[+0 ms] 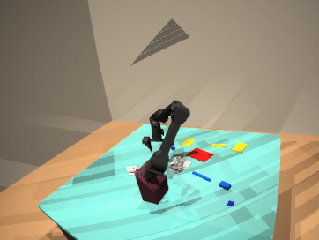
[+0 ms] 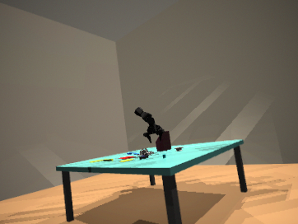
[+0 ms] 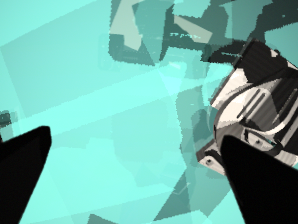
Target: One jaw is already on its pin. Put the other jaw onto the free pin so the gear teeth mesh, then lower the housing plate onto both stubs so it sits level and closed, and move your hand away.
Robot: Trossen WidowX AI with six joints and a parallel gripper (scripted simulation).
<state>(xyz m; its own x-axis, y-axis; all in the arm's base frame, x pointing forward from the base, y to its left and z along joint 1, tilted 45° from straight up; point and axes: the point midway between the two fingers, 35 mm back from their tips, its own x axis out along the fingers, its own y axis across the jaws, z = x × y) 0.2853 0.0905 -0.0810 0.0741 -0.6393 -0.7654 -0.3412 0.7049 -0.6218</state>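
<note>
Jaws [image 1: 157,145] [image 2: 154,136] [image 3: 136,134] are released, fingers spread wide w/ nothing btwn them, up above the surface [image 1: 255,168] [image 2: 197,156] [image 3: 75,75]. The grey-white gadget [image 1: 179,164] [image 2: 143,153] [image 3: 260,115] sits on the surface, apart from the jaws; in the wrist pic it's off to the right, partly hidden behind one fingertip. Prob. its jaw pieces & plate are in that cluster, but the view's too poor to say which part is which, or if the teeth mesh.

Rest is placed rel. to the gadget, as per top view. Maroon box [image 1: 152,187] [image 2: 163,141], w/ the arm [image 1: 174,132] [image 2: 149,120] on it, is lower left; a small white piece [image 1: 131,169] [image 2: 179,149] lies left, past the box. Red sheet [image 1: 200,154] [image 2: 126,157] is just up & right. Three yellow pcs, i.e. a near one [image 1: 188,142], a thin one [image 1: 218,146] and a far one [image 1: 240,147], lie beyond. Blue strip [image 1: 201,176], blue block [image 1: 225,184] & tiny dark-blue bit [image 1: 231,203] run off lower right.
</note>
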